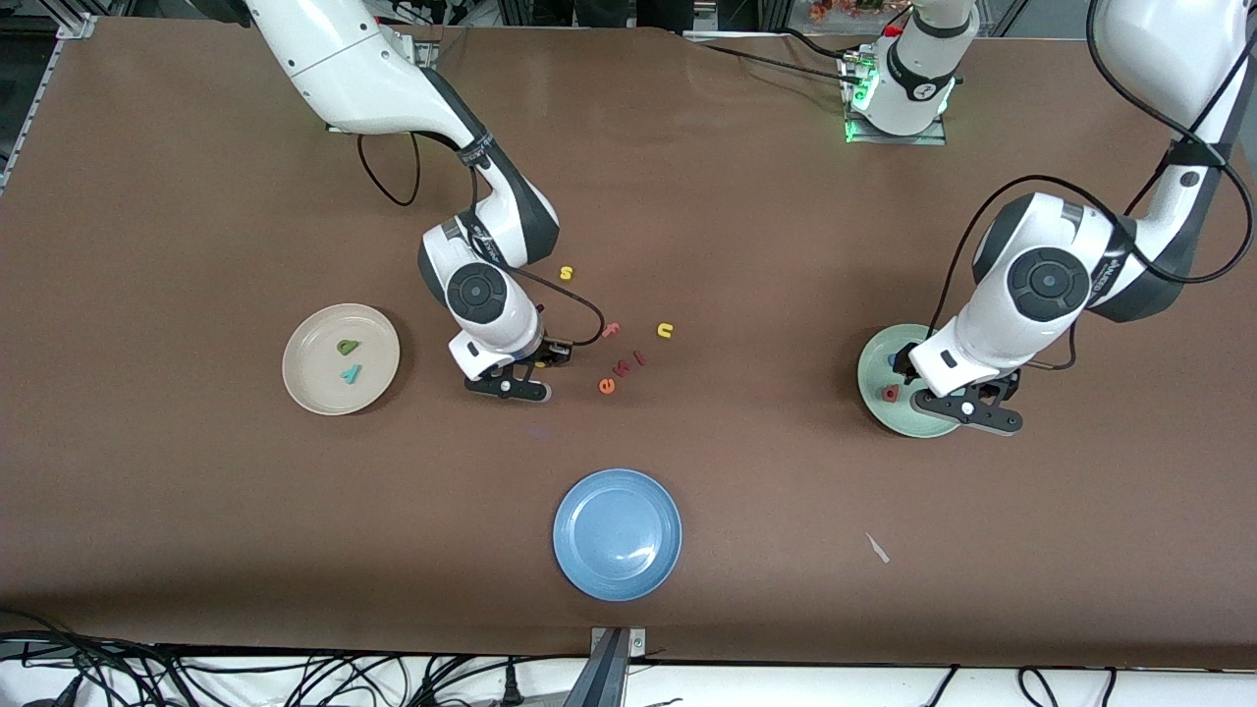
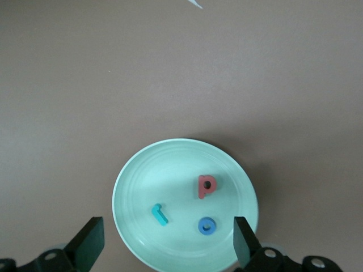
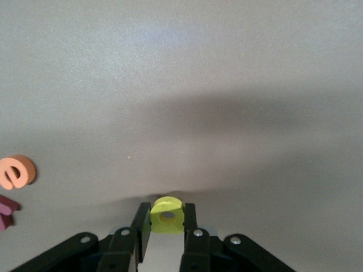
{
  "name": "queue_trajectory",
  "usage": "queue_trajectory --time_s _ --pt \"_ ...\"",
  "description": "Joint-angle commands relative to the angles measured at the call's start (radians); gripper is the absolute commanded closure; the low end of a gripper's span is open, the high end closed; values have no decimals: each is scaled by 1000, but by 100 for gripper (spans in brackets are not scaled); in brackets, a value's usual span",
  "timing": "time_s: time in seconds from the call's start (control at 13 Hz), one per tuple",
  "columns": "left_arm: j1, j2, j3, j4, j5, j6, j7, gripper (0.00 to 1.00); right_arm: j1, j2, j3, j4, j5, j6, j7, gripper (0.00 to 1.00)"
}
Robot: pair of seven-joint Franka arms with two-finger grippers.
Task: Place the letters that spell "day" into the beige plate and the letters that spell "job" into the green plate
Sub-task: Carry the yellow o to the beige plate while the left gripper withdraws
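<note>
A: Where is the yellow a (image 3: pixel 167 214) seen?

B: It is clamped between the fingers (image 3: pixel 143 224) of the right gripper (image 1: pixel 530 371), low over the surface (image 1: pixel 196 511), beside the orange e (image 1: pixel 607 387) and the loose letters near the table's middle.

A: And the rest of "day"?

B: The dark green d (image 1: pixel 347 346) and the teal y (image 1: pixel 351 373) are found lying in the beige plate (image 1: pixel 304 388), toward the right arm's end, apart from each other.

A: The "job" letters?

B: All three are noted in the green plate (image 2: pixel 136 187): the teal j (image 2: pixel 159 215), the blue o (image 2: pixel 207 226) and the pinkish-red b (image 2: pixel 206 186), none touching.

A: The left gripper (image 2: pixel 165 243)?

B: It is held over that plate, fingers (image 2: pixel 245 238) spread wide, nothing gripped.

A: Other items recorded?

B: A yellow s (image 1: pixel 566 273), a yellow u (image 1: pixel 665 330), a pink f (image 1: pixel 611 330), and a blue plate (image 1: pixel 589 570) nearer the front camera.
</note>
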Motion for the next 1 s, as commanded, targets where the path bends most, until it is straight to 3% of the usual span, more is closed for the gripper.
queue_trajectory --time_s 0.0,0.23,0.62,0.93 --pt "4 -37 -34 108 -88 -171 0 0 -6 1 -10 63 -8 -96 -26 87" --pt "-4 -35 -50 228 -145 -307 0 0 -12 -31 -82 52 -11 -183 -232 87" --pt "7 -40 -86 446 -206 -552 0 0 -14 -68 -180 9 -3 -194 -394 100" --pt "-15 -123 -70 479 -203 -560 5 0 -16 -132 -260 -69 6 -217 -536 100"
